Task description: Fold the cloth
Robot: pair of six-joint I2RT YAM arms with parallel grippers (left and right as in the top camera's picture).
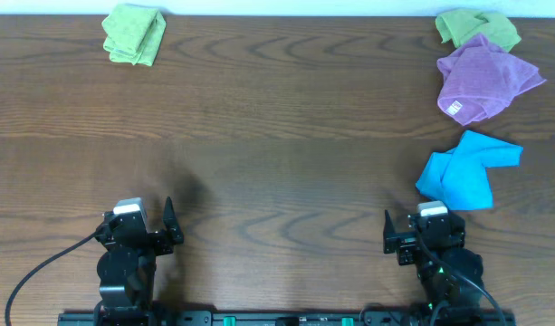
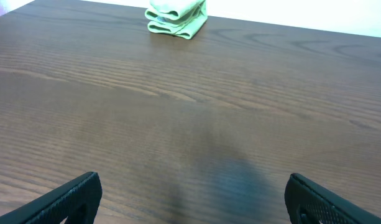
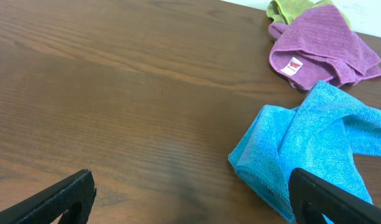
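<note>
Left gripper (image 2: 191, 196): my jaws stand wide apart, nothing between them, low over the bare wooden table (image 1: 277, 136) at its 7 o'clock. Right gripper (image 3: 193, 194): jaws equally spread and empty, at the table's 5 o'clock.

The cloth (image 1: 133, 34), lime green, lies folded in stacked layers at the table's 11 o'clock, near the far edge, dead ahead at 12 o'clock of my left jaws and well apart from them.

At the table's 1 o'clock, a purple cloth (image 1: 483, 77) overlaps a second green cloth (image 1: 476, 25). A crumpled blue cloth (image 1: 463, 172) lies just ahead of my right jaws, toward 1 o'clock.
</note>
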